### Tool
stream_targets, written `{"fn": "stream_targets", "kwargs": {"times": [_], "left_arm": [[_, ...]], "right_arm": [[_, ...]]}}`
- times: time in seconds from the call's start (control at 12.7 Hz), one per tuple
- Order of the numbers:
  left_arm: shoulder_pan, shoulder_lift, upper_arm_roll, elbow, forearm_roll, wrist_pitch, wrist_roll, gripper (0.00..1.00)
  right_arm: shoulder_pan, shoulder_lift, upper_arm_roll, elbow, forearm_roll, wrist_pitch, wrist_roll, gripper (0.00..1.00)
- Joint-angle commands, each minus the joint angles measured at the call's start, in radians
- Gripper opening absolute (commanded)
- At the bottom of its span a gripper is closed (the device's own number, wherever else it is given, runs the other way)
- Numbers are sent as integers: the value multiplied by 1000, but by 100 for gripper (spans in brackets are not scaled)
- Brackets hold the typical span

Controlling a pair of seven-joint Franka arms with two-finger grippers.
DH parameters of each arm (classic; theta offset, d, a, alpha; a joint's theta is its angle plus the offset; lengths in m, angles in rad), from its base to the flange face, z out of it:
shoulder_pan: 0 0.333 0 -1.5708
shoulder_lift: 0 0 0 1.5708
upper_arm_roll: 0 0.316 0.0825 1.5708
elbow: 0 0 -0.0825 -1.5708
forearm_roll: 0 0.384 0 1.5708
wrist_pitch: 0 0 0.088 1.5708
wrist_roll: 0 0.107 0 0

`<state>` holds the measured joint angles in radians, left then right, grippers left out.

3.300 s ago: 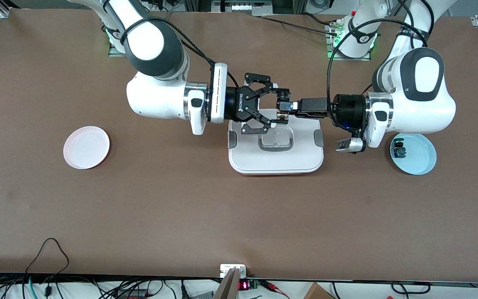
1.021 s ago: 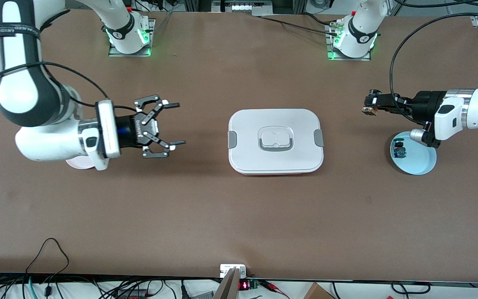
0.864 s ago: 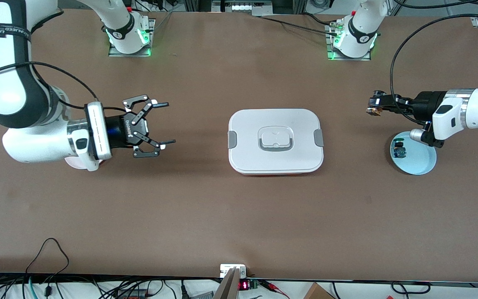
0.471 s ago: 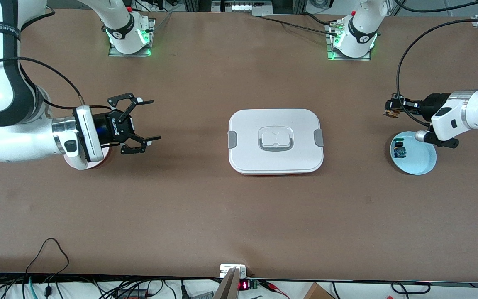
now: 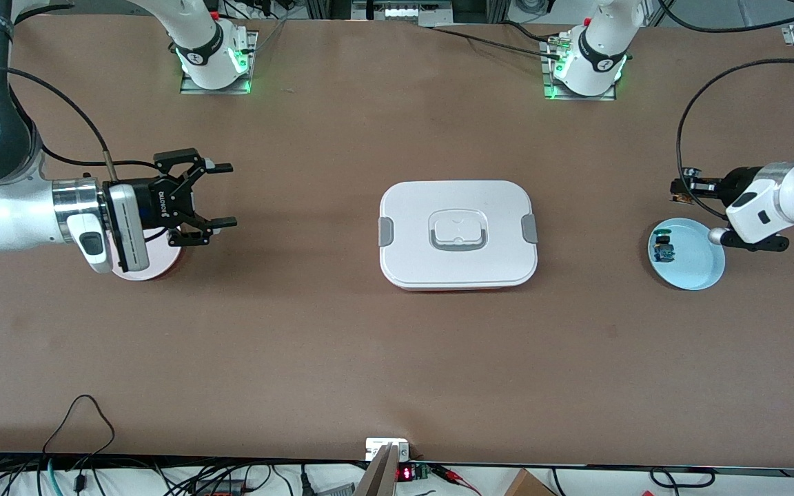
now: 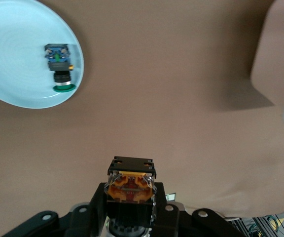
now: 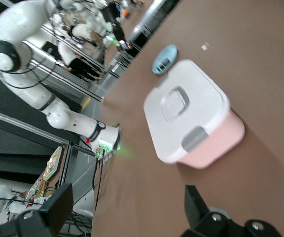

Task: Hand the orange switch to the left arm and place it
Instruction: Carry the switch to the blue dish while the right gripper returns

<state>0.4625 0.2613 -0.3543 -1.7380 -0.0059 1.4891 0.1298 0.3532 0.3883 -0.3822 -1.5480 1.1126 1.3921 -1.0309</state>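
The orange switch (image 5: 677, 198) is held in my left gripper (image 5: 685, 187), up in the air over the table beside the light blue plate (image 5: 697, 265). In the left wrist view the switch (image 6: 131, 178) shows its black and orange end between the shut jaws of that gripper (image 6: 131, 196). My right gripper (image 5: 221, 195) is open and empty, over the table by the pink plate (image 5: 156, 265). In the right wrist view its fingers (image 7: 58, 202) stand wide apart. The white box (image 5: 457, 234) sits closed at the table's middle, between the two grippers, and also shows in the right wrist view (image 7: 191, 118).
A small green-capped, blue-bodied switch (image 5: 662, 248) lies on the light blue plate and also shows in the left wrist view (image 6: 59, 69). The right arm partly covers the pink plate. The arm bases (image 5: 214, 58) stand at the table's edge farthest from the front camera.
Both grippers have drawn apart from over the box toward their own ends of the table. The left keeps the switch. The right stays open and has neared the pink plate.
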Motion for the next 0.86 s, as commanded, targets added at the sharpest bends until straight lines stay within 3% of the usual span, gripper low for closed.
{"fn": "stream_targets", "kwargs": {"times": [0.0,0.31,0.47,0.79], "left_arm": [[25,45,-9,-9,72,34,-10,0],[85,119,-11,-2,188,112,-48,0],[116,168,-9,-2,211,161,-47,0],[139,255,-2,0,297,220,-56,0]], "right_arm": [[6,-16,-3,2,-132,42,188,100],[16,-13,20,38,-434,91,516,100],[24,-14,78,57,-606,85,664,100],[21,-12,85,57,-840,78,718,100]]}}
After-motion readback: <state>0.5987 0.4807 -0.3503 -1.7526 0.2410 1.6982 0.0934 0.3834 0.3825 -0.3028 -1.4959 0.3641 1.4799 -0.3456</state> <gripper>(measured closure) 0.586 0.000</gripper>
